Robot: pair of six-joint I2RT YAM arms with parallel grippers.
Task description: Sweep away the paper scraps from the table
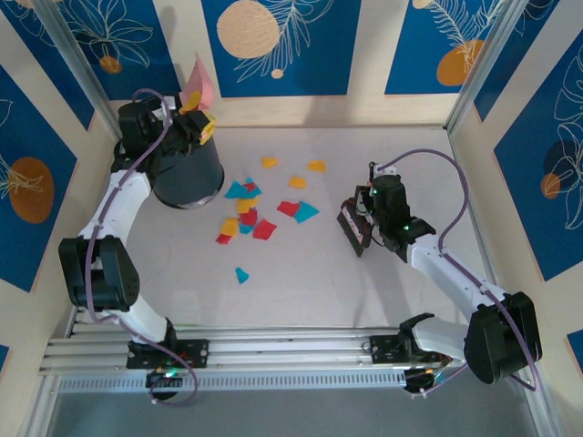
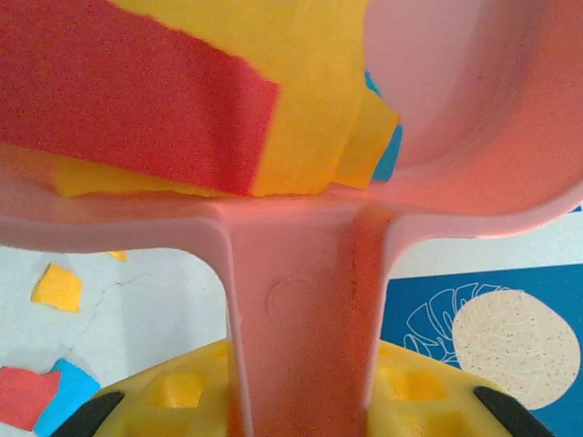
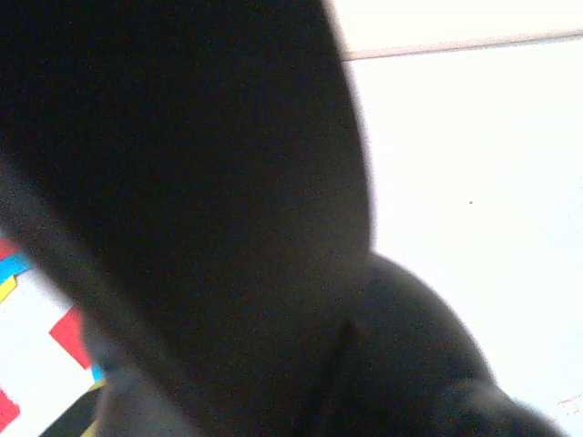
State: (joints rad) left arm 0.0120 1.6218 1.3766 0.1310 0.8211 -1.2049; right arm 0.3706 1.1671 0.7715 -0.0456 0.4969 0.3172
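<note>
My left gripper [image 1: 202, 124] is at the back left, shut on the handle of a pink dustpan [image 1: 199, 87] that is tipped up over a black bin [image 1: 189, 173]. In the left wrist view the pan's handle [image 2: 305, 309] runs between my yellow fingers [image 2: 173, 393], and red and yellow paper scraps [image 2: 182, 100] lie in the pan. Several more paper scraps [image 1: 248, 208] are spread on the table [image 1: 310, 282] right of the bin. My right gripper [image 1: 366, 220] is shut on a dark brush [image 1: 352, 228] just right of them. The brush [image 3: 182, 182] looms dark and blurred in the right wrist view.
Patterned blue-and-cream walls [image 1: 291, 45] close in the back and both sides. Aluminium rails [image 1: 291, 350] run along the near edge by the arm bases. One teal scrap [image 1: 241, 274] lies apart, nearer the front. Bare table surface [image 3: 474, 182] stretches to the right of the brush.
</note>
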